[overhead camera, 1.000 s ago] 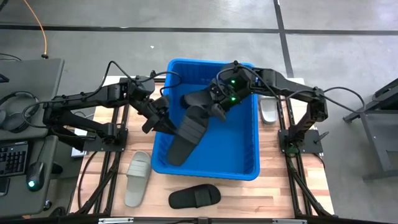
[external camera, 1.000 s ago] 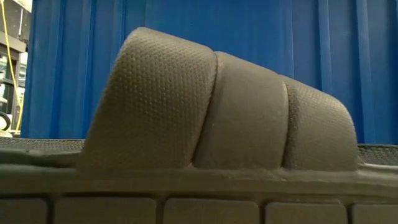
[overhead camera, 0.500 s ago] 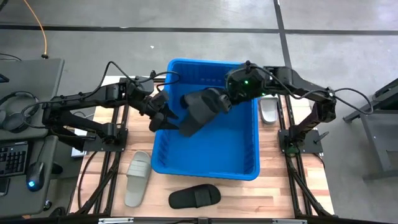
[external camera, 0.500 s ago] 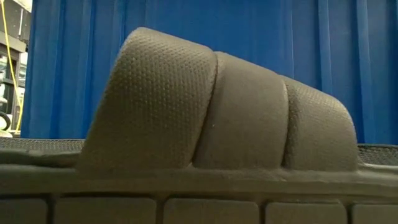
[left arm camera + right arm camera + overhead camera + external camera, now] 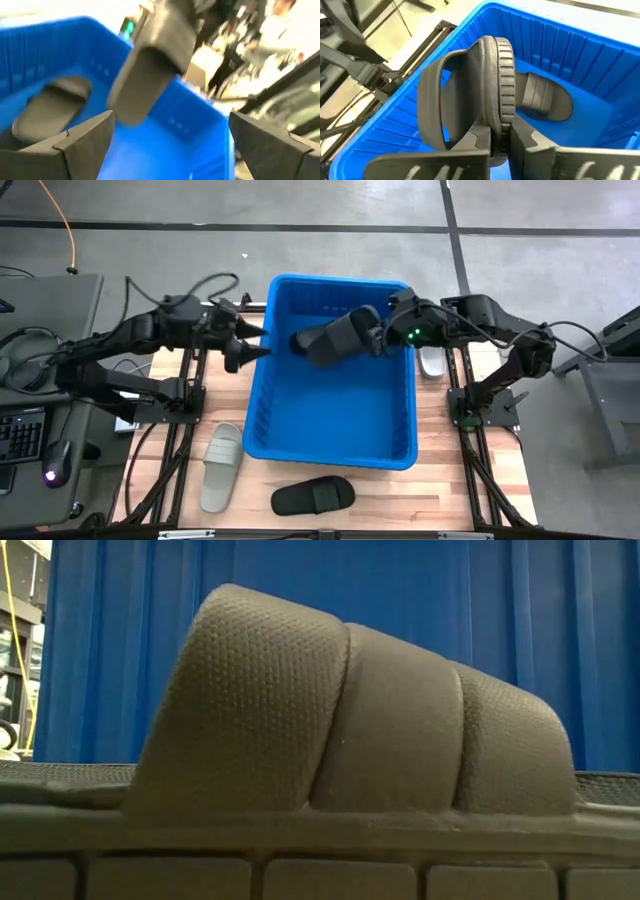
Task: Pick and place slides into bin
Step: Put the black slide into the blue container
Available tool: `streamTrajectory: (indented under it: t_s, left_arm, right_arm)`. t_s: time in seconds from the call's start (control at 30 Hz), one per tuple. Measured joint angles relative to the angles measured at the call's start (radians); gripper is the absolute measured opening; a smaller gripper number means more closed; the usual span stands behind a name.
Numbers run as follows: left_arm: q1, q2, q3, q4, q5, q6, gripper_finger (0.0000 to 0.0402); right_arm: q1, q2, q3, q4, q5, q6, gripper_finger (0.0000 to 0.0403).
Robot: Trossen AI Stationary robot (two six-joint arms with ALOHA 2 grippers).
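My right gripper (image 5: 383, 340) is clamped on the edge of a black slide (image 5: 335, 340), holding it in the air above the far part of the blue bin (image 5: 330, 448). In my right wrist view the fingers (image 5: 485, 150) pinch the ribbed sole edge of that slide (image 5: 470, 100), which stands on its side with the strap bulging toward the bin's left wall. Below and beyond it, a second black slide (image 5: 542, 97) lies inside the bin against the ribbed blue wall (image 5: 560, 45). My left gripper (image 5: 240, 352) hangs just outside the bin's left rim near the far corner, its fingers spread wide and holding nothing; in my left wrist view the 2 dark fingers (image 5: 75, 145) frame the held slide (image 5: 150, 75) hanging over the bin (image 5: 200, 130), with the other black slide (image 5: 50, 107) resting on the bin floor. On the wooden table (image 5: 440, 490), 1 light grey slide (image 5: 221, 467) lies left of the bin near its front corner, 1 black slide (image 5: 313, 496) lies in front of the bin, and another light slide (image 5: 433, 360) sits right of the bin beside my right arm. The low view is filled by the strap of the front black slide (image 5: 340, 720) with the bin's blue wall (image 5: 600, 640) right behind it.
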Motion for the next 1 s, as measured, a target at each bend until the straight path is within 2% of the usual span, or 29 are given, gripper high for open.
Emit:
streamTrajectory:
  t_s: [0.13, 0.3, 0.63, 0.9, 1.0]
  left_arm:
    - [0.0, -0.033, 0.0, 0.063, -0.017, 0.003, 0.0379]
    - [-0.001, -0.073, 0.0, 0.057, -0.043, -0.005, 0.0379]
    - [-0.001, -0.144, -0.001, 0.076, -0.015, 0.011, 0.0379]
    - [-0.001, -0.156, -0.001, 0.08, 0.03, 0.102, 0.0379]
    - [-0.001, -0.156, -0.001, 0.081, 0.035, 0.103, 0.0379]
  right_arm:
    - [0.009, 0.023, -0.033, 0.008, 0.011, 0.075, 0.0001]
    - [0.0, 0.061, -0.141, 0.061, 0.004, 0.238, 0.0001]
    - [-0.024, 0.139, -0.37, 0.524, -0.021, 0.515, 0.0001]
    - [-0.07, 0.231, -0.38, 0.497, -0.056, 0.638, 0.0001]
    - [-0.084, 0.24, -0.38, 0.465, -0.103, 0.673, 0.0]
